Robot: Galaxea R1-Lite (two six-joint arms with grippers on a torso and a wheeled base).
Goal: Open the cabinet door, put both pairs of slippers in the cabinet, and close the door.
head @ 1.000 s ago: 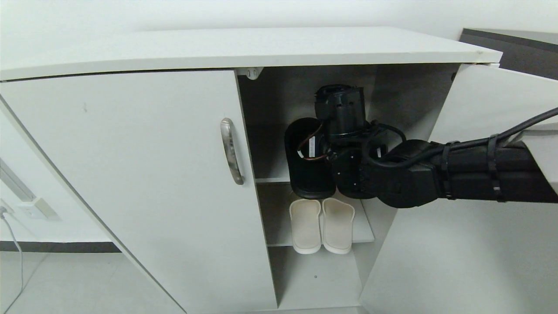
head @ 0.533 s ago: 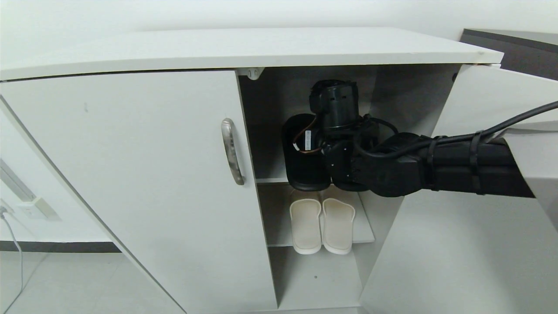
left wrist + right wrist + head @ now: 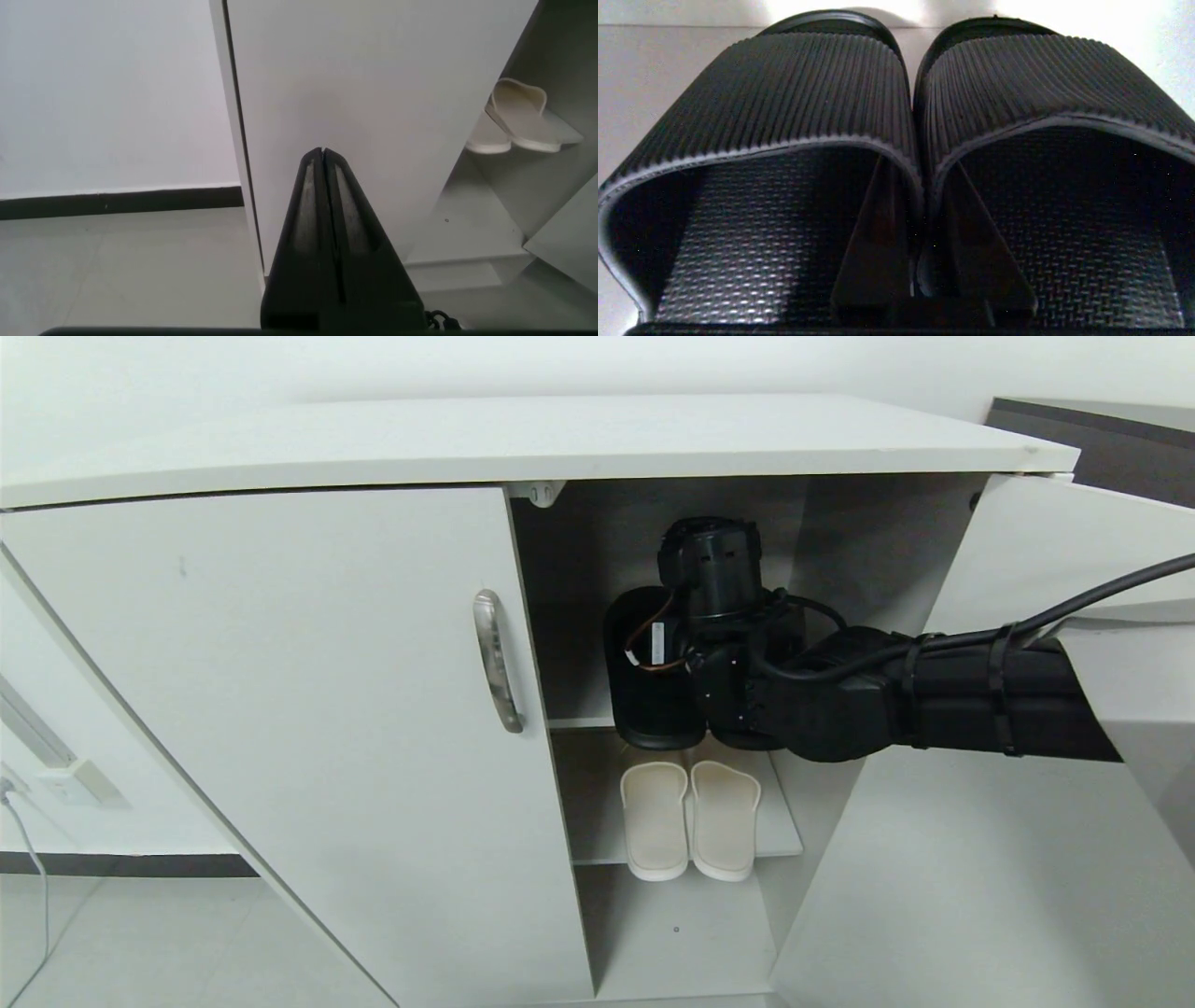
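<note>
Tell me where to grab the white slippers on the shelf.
I'd pinch the white slippers by their touching inner walls at the heels, coming from the open front of the cabinet: they lie side by side, heels overhanging the shelf edge.

Lower slippers (image 3: 689, 819) on shelf (image 3: 780, 838) inside cabinet (image 3: 523, 439)

black ribbed slippers (image 3: 813, 103), cream slippers (image 3: 653, 821), white cabinet (image 3: 513, 434)

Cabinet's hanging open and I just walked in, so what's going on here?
The right pincer grips black slippers by their inner sides at the upper shelf of the cabinet. White slippers lie on the shelf below. The right door is open. The left pincer is shut, near the closed left door.
</note>
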